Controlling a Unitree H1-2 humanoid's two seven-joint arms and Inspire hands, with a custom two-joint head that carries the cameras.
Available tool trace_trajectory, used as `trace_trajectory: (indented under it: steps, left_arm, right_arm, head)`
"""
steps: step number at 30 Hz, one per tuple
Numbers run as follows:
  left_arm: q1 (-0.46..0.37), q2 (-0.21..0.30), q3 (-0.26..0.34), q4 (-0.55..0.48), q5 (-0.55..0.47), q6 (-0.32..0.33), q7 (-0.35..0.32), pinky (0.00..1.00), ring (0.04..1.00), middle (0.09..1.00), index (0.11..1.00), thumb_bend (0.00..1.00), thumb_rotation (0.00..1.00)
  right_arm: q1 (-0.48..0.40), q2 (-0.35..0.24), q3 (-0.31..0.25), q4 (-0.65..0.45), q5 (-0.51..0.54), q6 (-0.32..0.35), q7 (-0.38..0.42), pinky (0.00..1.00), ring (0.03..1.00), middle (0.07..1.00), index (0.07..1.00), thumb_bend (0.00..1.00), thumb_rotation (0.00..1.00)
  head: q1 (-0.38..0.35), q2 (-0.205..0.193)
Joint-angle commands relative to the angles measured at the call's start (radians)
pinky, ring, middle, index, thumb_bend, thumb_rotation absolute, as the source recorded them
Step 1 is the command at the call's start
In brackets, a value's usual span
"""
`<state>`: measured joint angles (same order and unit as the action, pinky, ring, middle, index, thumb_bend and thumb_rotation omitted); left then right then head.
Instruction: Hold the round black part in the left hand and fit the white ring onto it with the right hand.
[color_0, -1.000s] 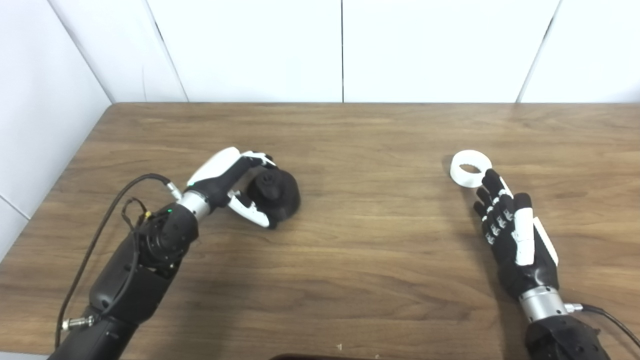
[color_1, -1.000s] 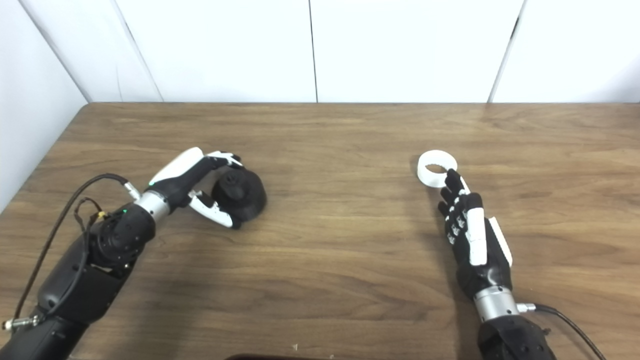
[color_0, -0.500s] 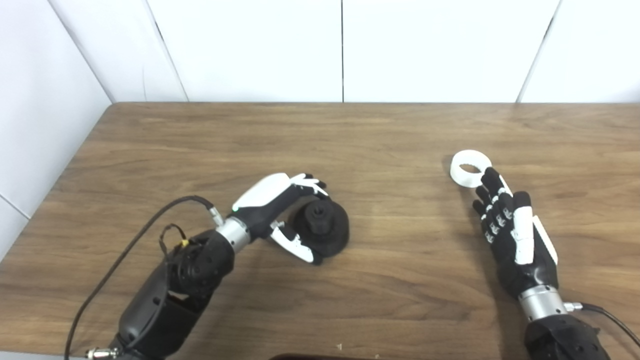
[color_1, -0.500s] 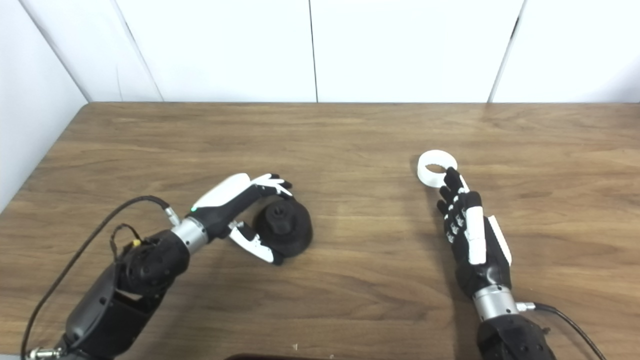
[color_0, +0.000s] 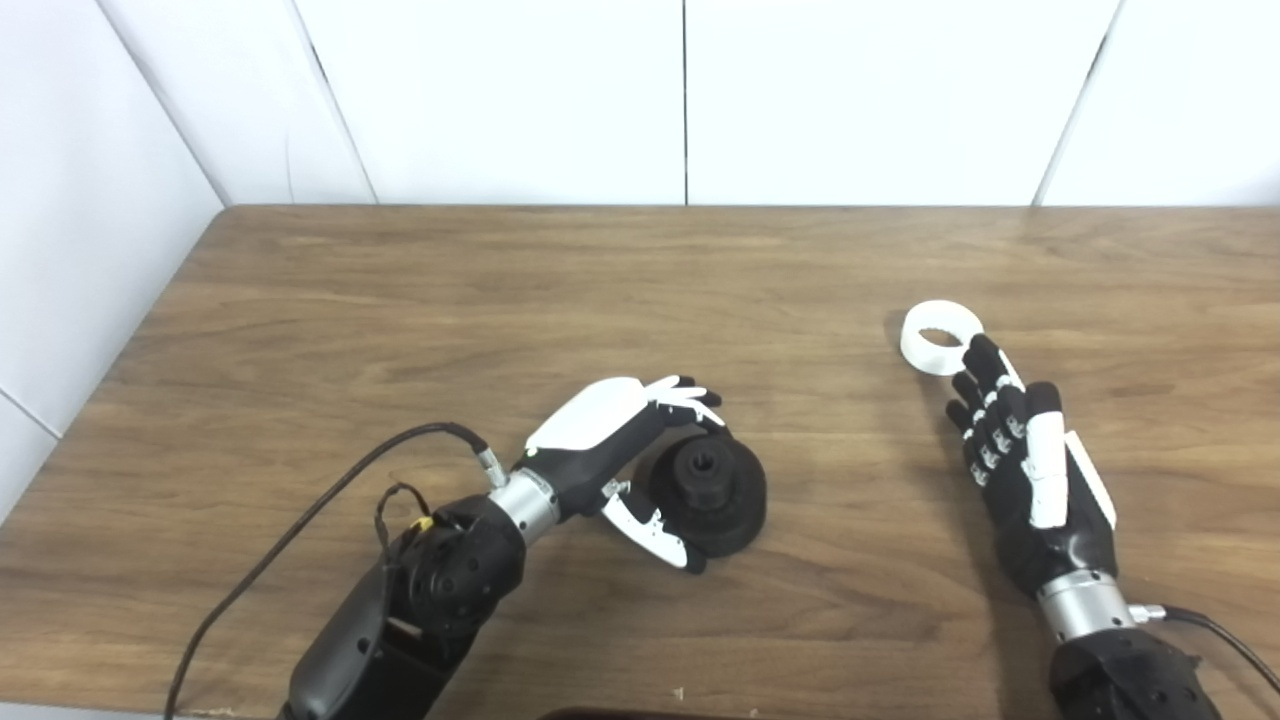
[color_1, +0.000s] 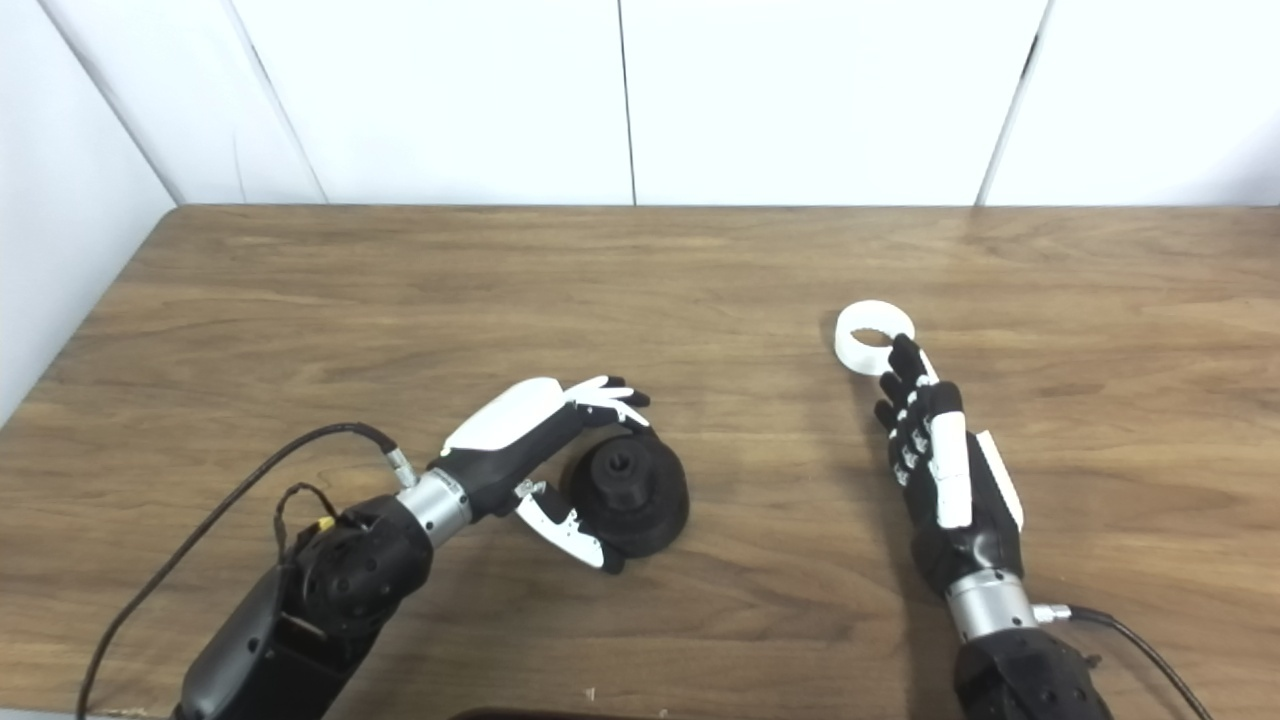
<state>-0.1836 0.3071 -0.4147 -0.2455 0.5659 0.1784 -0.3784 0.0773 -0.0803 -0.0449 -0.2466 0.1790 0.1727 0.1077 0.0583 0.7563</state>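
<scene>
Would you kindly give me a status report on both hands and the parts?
Left hand partly shut on round black part, low over wooden table. Right hand open, fingers raised near white plastic ring. Nothing between them.

Left hand (color_0: 625, 455): white back shell, black palm, black-tipped white thumb, silver wrist collar, green light near wrist. Forearm black, bulbous; black cable loops off at 9 o'clock; yellow connector. Right hand (color_0: 1020, 460): black fingers, white studs, white side panels, silver cuff.

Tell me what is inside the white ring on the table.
Only bare wooden table shows through the white ring. The right hand covers its near edge.
</scene>
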Motion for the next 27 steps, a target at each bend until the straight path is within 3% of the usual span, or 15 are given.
trace_trajectory:
  steps: [1,8,11,14,15,17,21,25,27]
  left_arm:
    - [-0.005,0.0,-0.008,-0.019,0.015,-0.032,0.005,0.85,0.976,0.908,0.623,0.85,0.18]
    - [0.005,0.002,0.0,-0.016,0.016,-0.04,0.001,0.86,0.978,0.909,0.626,0.84,0.16]
    - [0.007,0.008,0.002,-0.01,0.017,-0.049,0.0,0.86,0.978,0.91,0.628,0.84,0.16]
    - [0.008,0.009,0.005,-0.002,0.013,-0.057,0.0,0.86,0.977,0.908,0.625,0.84,0.17]
    - [0.008,0.009,0.006,0.0,0.012,-0.059,-0.001,0.86,0.978,0.909,0.624,0.84,0.17]
    - [0.006,0.009,0.007,0.003,0.01,-0.063,-0.001,0.86,0.98,0.91,0.624,0.84,0.17]
    - [0.005,0.006,0.01,0.006,0.013,-0.063,-0.003,0.87,0.979,0.911,0.627,0.84,0.17]
    - [0.005,0.003,0.009,0.013,0.02,-0.066,-0.003,0.85,0.979,0.912,0.629,0.84,0.18]
    - [0.006,0.002,0.01,0.017,0.019,-0.066,-0.002,0.85,0.98,0.911,0.631,0.84,0.17]
  right_arm:
    - [0.046,0.013,0.002,-0.044,0.002,-0.018,-0.006,1.0,1.0,1.0,0.977,0.68,1.0]
    - [0.02,-0.02,-0.015,-0.064,-0.041,-0.036,-0.014,1.0,1.0,0.989,0.947,0.65,0.97]
    - [-0.036,-0.05,-0.038,-0.1,-0.11,-0.036,-0.038,0.94,0.978,0.955,0.883,0.6,0.72]
    - [-0.132,-0.109,-0.049,-0.139,-0.239,-0.002,-0.062,0.85,0.93,0.907,0.822,0.63,0.49]
    - [-0.162,-0.134,-0.044,-0.145,-0.3,0.005,-0.068,0.85,0.916,0.891,0.798,0.65,0.46]
    - [-0.233,-0.193,-0.03,-0.145,-0.416,0.023,-0.072,0.85,0.899,0.871,0.76,0.7,0.43]
    - [-0.355,-0.286,0.004,-0.105,-0.548,0.045,-0.055,0.89,0.904,0.867,0.728,0.79,0.39]
    - [-0.471,-0.341,0.04,-0.015,-0.585,0.049,-0.017,0.82,0.894,0.874,0.729,0.86,0.35]
    - [-0.506,-0.352,0.062,0.023,-0.608,0.069,0.004,0.84,0.915,0.882,0.728,0.89,0.35]
  head:
    - [0.0,0.001]
    - [-0.003,0.006]
    - [-0.007,0.005]
    - [-0.009,0.006]
    - [-0.01,0.005]
    - [-0.017,0.005]
    - [-0.021,0.001]
    - [-0.027,-0.001]
    - [-0.029,-0.002]
